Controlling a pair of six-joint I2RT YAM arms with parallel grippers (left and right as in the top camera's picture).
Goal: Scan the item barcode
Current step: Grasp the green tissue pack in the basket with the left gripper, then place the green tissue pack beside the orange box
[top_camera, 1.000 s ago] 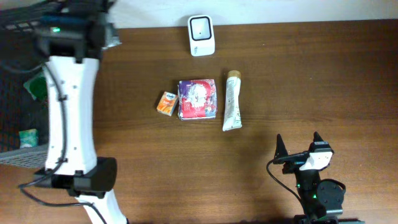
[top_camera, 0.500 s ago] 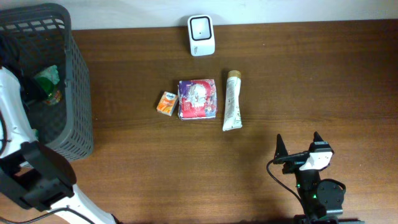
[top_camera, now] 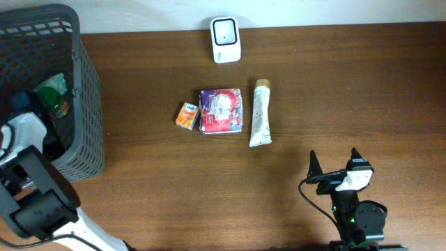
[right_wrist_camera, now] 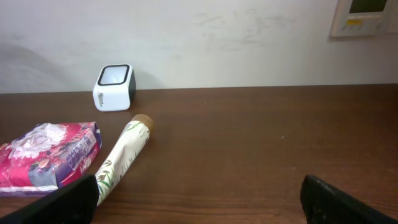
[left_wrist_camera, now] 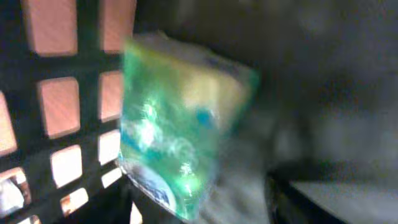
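Note:
A white barcode scanner [top_camera: 226, 40] stands at the table's far edge and also shows in the right wrist view [right_wrist_camera: 114, 87]. My left arm reaches down into the dark mesh basket [top_camera: 87, 104] at the left, and its gripper is hidden there from above. The left wrist view is blurred and filled by a green packet [left_wrist_camera: 180, 118] against the basket wall. Its lower edge lies close to my left gripper's dark fingers [left_wrist_camera: 329, 199]; contact is unclear. My right gripper [top_camera: 334, 164] rests open near the front edge, nothing between its fingers [right_wrist_camera: 199, 199].
Mid-table lie a small orange packet [top_camera: 187, 116], a pink tissue pack [top_camera: 221, 110] and a cream tube [top_camera: 260, 113] side by side. The basket holds a green item [top_camera: 52, 89] and other goods. A wall panel [right_wrist_camera: 367, 15] hangs behind the table.
My left arm has swung away from above the basket and dropped down into it, so the basket now shows. The right arm and the table items have not moved.

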